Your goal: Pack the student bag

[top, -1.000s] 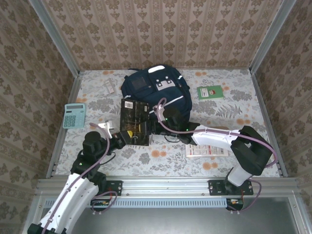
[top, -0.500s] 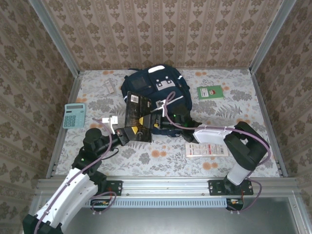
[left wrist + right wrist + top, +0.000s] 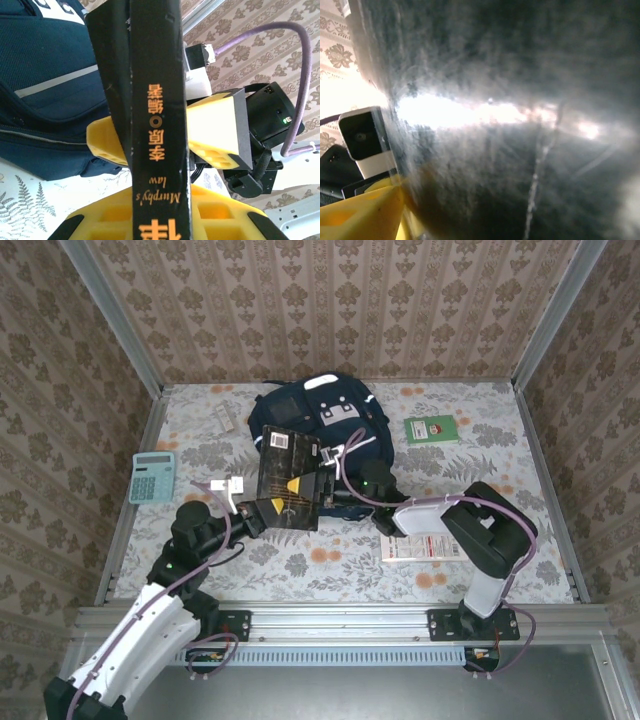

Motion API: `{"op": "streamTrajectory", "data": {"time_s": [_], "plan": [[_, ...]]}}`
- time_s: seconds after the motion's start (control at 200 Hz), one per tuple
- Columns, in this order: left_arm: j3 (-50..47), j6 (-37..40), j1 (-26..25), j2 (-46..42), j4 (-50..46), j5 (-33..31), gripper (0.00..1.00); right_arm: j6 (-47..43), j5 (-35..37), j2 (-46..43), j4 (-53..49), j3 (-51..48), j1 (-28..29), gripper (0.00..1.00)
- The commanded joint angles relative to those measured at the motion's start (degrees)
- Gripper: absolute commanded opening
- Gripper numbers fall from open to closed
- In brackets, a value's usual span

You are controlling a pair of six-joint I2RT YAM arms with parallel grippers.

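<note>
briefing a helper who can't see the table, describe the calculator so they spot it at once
Start at the navy student bag at the far middle of the table, then look left and nearer, to the left edge. The calculator lies flat there by itself. It is the pale teal slab with rows of keys; the booklet right of the bag is dark green.

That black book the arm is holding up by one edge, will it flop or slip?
The black book stands straight from the left pincer gripping one edge, so it is probably stiff. Its cover glints, so it may be slippery. Tall and held low, it could tilt.
</note>
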Motion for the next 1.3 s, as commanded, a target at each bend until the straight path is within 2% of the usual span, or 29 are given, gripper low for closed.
{"op": "streamTrajectory", "data": {"time_s": [0.0, 0.2, 0.32, 0.35, 0.395, 0.47, 0.58, 0.72, 0.775, 0.87, 1.015, 1.155, 1.295], "plan": [[2.40, 2.33, 1.10, 0.63, -1.50, -0.32, 0.00, -3.67, -4.08, -5.42, 0.67, -1.04, 1.03, 0.77], [2.87, 2.68, 2.21, 2.61, -1.65, 1.20, 0.00, -8.15, -3.66, -10.84, -6.03, -3.77, -0.23, 0.63], [3.71, 2.88, 2.22, 5.50, -1.19, 2.97, 0.00, -10.54, -3.79, -12.85, -9.35, -4.06, -0.46, 0.28], [3.81, 2.84, 2.21, 6.27, -0.94, 3.23, 0.00, -10.62, -3.93, -13.07, -9.60, -3.94, -0.45, 0.23], [3.95, 2.82, 2.21, 7.18, -0.31, 3.94, 0.00, -10.80, -4.10, -13.26, -9.95, -3.72, -0.45, 0.21], [4.25, 2.92, 2.21, 8.16, -0.17, 4.36, 0.00, -11.10, -4.28, -13.61, -10.82, -3.41, -0.45, 0.00], [5.35, 4.55, 2.21, 8.26, -2.21, 3.41, 0.02, -12.42, -2.12, -15.47, -13.75, -4.16, -0.80, 0.00], [8.76, 8.61, 2.10, 9.55, -8.32, -1.65, 0.42, -13.33, 5.35, -21.75, -18.07, -8.19, -2.90, 0.00], [10.42, 10.63, 1.34, 10.88, -10.86, -5.15, 0.51, -14.02, 9.67, -25.69, -21.88, -10.01, -3.99, 0.00], [13.31, 13.63, -0.78, 14.58, -13.14, -10.26, 0.57, -16.18, 17.78, -33.54, -30.98, -12.56, -5.39, 0.00], [18.32, 16.88, -5.26, 23.01, -13.50, -17.47, 0.60, -17.89, 30.61, -47.74, -46.88, -15.32, -7.05, 0.00], [24.14, 20.75, -11.58, 33.25, -13.38, -26.15, 0.60, -19.25, 42.04, -62.41, -63.31, -16.53, -8.26, 0.00], [32.45, 25.27, -17.54, 45.17, -14.45, -30.92, 0.55, -21.03, 47.70, -73.47, -75.42, -16.44, -9.57, 0.00]]}}
